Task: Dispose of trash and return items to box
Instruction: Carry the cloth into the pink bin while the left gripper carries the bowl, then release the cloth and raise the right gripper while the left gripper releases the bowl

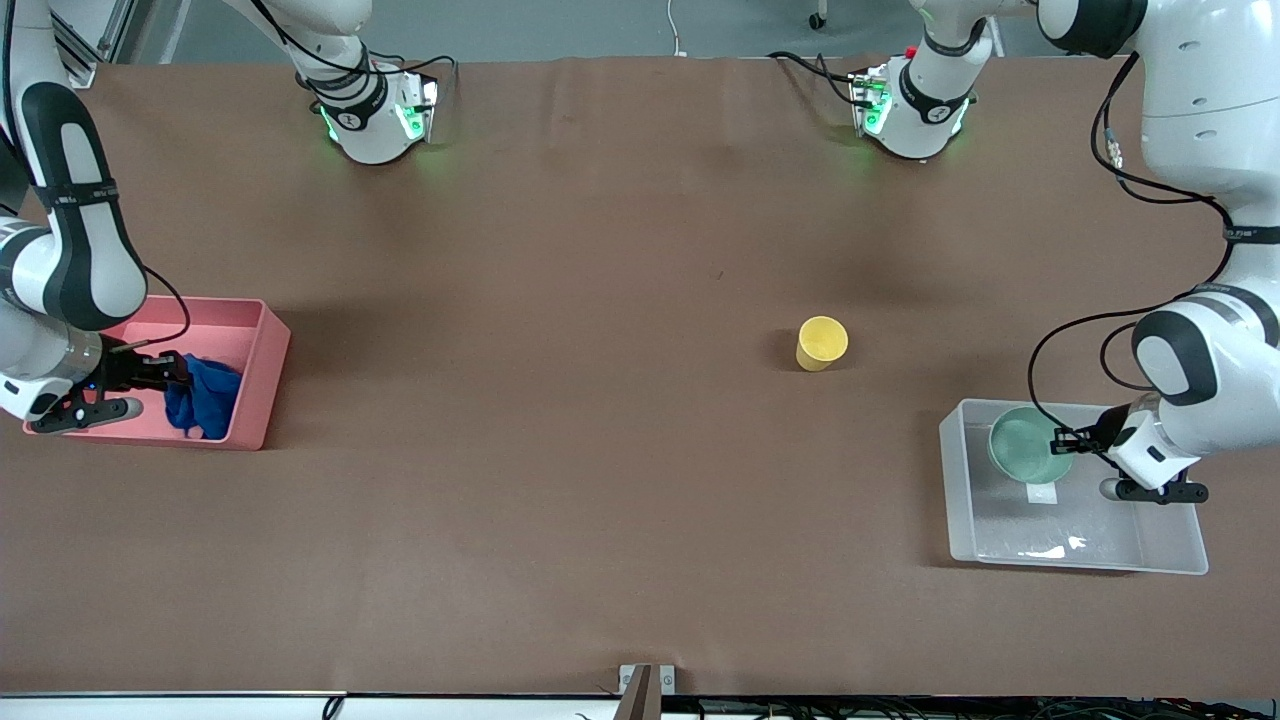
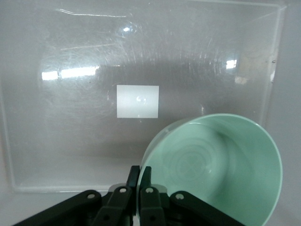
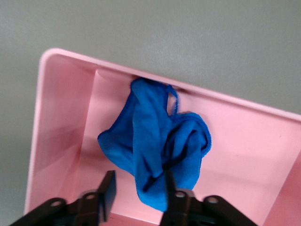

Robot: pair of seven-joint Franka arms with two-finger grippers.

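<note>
My right gripper (image 3: 136, 195) hung fingers parted over the cloth (image 1: 203, 395) lying in the pink bin (image 1: 262, 375). My left gripper (image 2: 139, 176) pinched the bowl (image 1: 1022, 445) inside the box (image 1: 1080, 560). The cup (image 1: 822, 343) waited mid-frame on the worktop (image 1: 600, 450).

Brown table covering (image 1: 600, 480), matte, faintly creased, spanning nearly the whole front view. Grey floor (image 1: 600, 25) above the table's top edge. White ledge (image 1: 170, 705) and dark cables (image 1: 900, 708) below its bottom edge. Even overhead light.

open table around yellow cup (image 1: 822, 342) (upright) | left hand (image 1: 1066, 440), green bowl (image 1: 1028, 446) crowd clear box (image 1: 1075, 545)
</note>
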